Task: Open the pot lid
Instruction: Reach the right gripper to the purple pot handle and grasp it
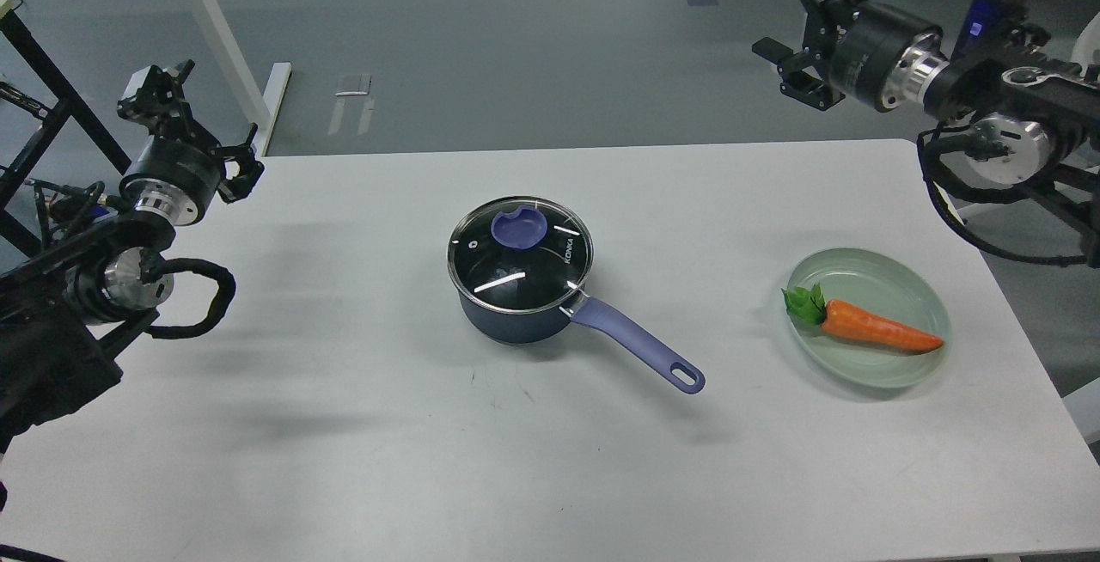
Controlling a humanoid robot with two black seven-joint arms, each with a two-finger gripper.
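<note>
Head view: the pot [516,321] is sitting upright near the middle of the white bench [344,424], dark navy body, with its long purple handle [640,345] pointing toward the near right and ending in a hole. The lid [520,254] is sitting closed on the pot's rim, clear glass with a metal edge, white KONKA lettering on its right side, and the purple knob [518,228] showing slightly far of the lid's centre. Nothing is touching pot or lid. To the right, well apart from the pot, a pale green plate [902,283] is lying flat on the bench, carrying an orange carrot [881,330] with green leaves [805,304] pointing left. The left gripper [163,89] is hanging at the far left edge of the bench, well apart from the pot, holding nothing; its jaws are wide apart. The right gripper [795,72] is hovering past the far right corner of the bench, over the grey floor [516,38], also holding nothing; its jaws are wide apart too. Both arms are coming in from the side edges, with cables looping beneath the wrists. A white table leg [228,55] is standing on the floor at far left.
</note>
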